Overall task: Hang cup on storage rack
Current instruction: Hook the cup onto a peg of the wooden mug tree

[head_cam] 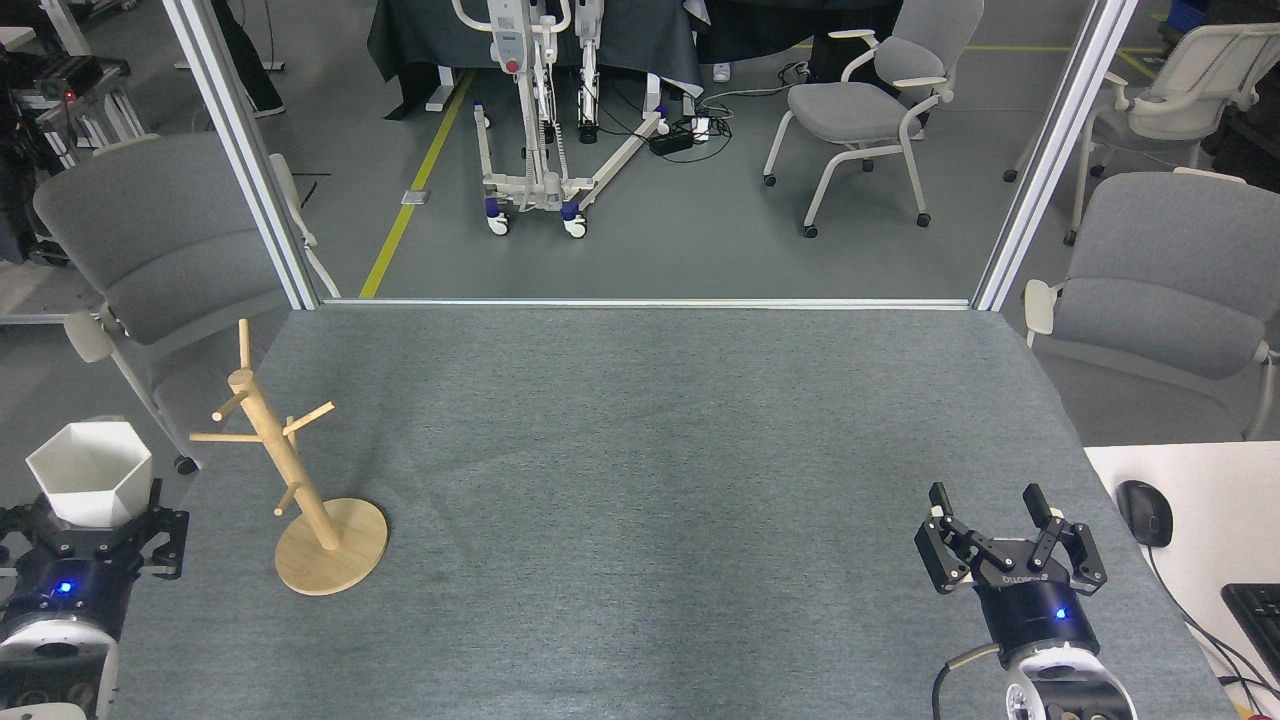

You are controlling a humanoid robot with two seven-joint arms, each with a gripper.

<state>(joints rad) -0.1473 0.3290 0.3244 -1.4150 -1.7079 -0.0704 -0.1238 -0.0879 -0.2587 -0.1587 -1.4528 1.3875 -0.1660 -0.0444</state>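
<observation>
The left pincer (92,520) is held level at the near left edge, its dark fingers closed around the cup (90,473). The right pincer (990,500) points level at the near right, fingers spread apart, empty.
</observation>
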